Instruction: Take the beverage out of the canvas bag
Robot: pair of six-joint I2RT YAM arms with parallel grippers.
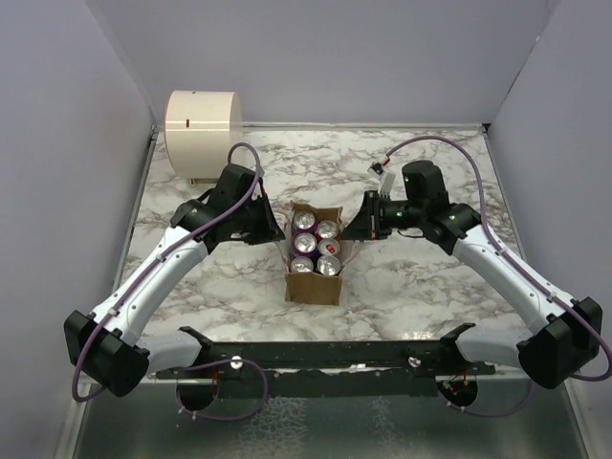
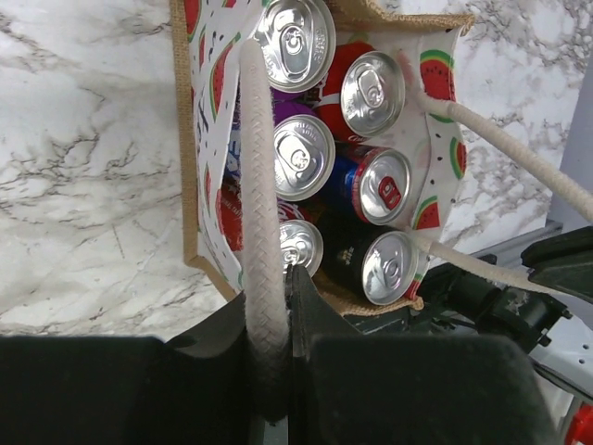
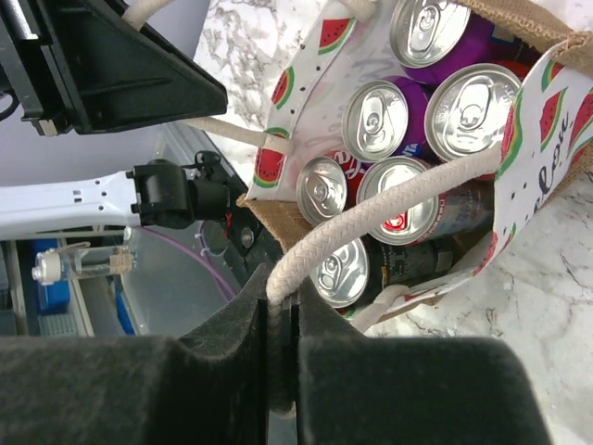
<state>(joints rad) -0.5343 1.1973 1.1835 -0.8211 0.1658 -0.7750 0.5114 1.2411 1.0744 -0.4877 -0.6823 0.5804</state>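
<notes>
Right now your left jaws are pinched shut on one white handle [image 2: 258, 185] and your right jaws on the other handle [image 3: 389, 209], spreading the canvas bag [image 1: 314, 287] where it stands in the middle of the tabletop [image 1: 421, 296] between the arms, six cans [image 2: 303, 156] upright inside. The risk, as I judge it: neither side is free to reach the cans, and releasing one handle could let the mouth slump over the tightly packed tops, while an uneven pull could tip or drag the bag. Only the overhead view shows the bag's place and stance; only the wrist views show each handle seated between the jaws.
</notes>
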